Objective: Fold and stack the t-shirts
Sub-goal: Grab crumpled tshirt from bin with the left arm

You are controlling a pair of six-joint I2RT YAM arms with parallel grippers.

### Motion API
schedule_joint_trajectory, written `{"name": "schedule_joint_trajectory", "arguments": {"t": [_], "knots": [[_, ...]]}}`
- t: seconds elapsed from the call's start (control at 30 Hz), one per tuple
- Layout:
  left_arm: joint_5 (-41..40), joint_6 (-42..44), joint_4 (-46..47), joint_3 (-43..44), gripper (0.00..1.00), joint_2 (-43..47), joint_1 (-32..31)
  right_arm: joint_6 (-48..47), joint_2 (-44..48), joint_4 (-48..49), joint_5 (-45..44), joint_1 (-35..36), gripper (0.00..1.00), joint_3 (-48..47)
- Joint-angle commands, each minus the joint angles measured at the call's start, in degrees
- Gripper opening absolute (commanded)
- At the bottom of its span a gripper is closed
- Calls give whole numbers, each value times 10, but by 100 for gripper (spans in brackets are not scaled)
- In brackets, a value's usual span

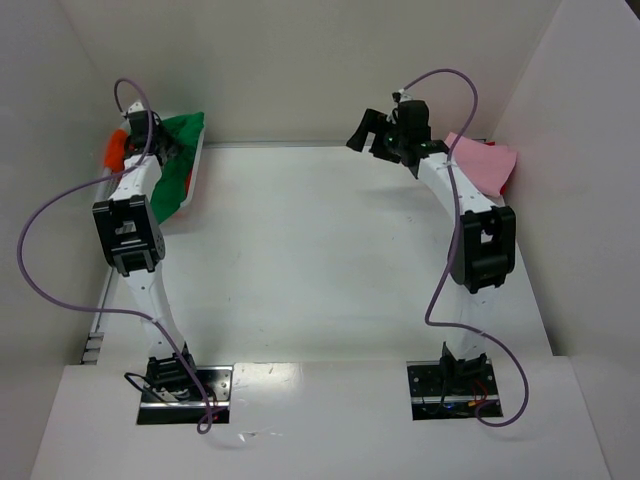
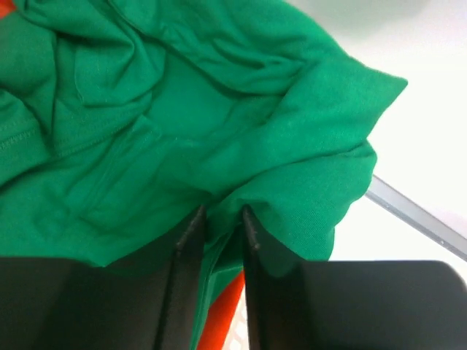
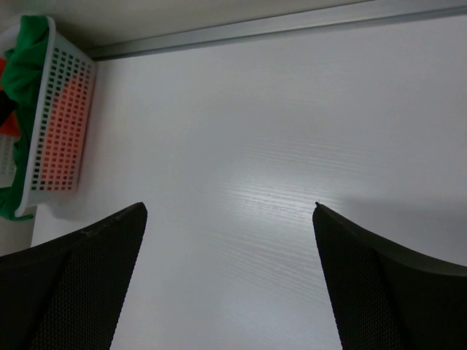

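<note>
Your left claw (image 2: 221, 215) is over the basket (image 1: 199, 160), which stands at the far left corner of the worktop (image 1: 320, 260); its fingers stand narrow, pinched on a fold of the green shirt (image 2: 219, 109); in the left wrist view the cloth runs up between the two black fingers and bulges out around both. The green shirt lies crumpled on top of the basket and drapes over its rim, one flap hanging down the side nearest you; the orange shirt (image 2: 228, 313) lies beneath it inside the basket. You can see orange just below the pinched fold, glowing through the mesh wall in the right wrist view, and poking out past the basket's left side in the top view.

Moving right from the basket, the middle of the worktop is plain white; your right claw (image 3: 229, 206) is well to the right of the basket and looks back across the worktop towards it; its fingers are spread wide and hold nothing. Furthest from the basket, at the far right corner, the pink shirt (image 1: 485, 160) lies just behind the right arm; the arm hides part of it, so you cannot tell how it is folded.
</note>
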State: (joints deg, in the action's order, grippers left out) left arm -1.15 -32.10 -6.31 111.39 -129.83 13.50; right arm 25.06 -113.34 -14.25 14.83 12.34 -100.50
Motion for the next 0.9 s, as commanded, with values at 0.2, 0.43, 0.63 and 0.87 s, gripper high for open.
{"name": "schedule_joint_trajectory", "arguments": {"t": [0.2,0.43,0.63,0.87], "knots": [[122,65,5,50,0,18,6,17,-29,5,19,-1,100,-77],[203,150,-158,203,0,69,-13,10,-35,18,30,-1,100,-126],[216,200,-253,300,0,126,-91,-14,-11,28,30,10,100,-133],[228,201,-291,388,0,198,-229,-25,69,57,17,16,100,-73]]}}
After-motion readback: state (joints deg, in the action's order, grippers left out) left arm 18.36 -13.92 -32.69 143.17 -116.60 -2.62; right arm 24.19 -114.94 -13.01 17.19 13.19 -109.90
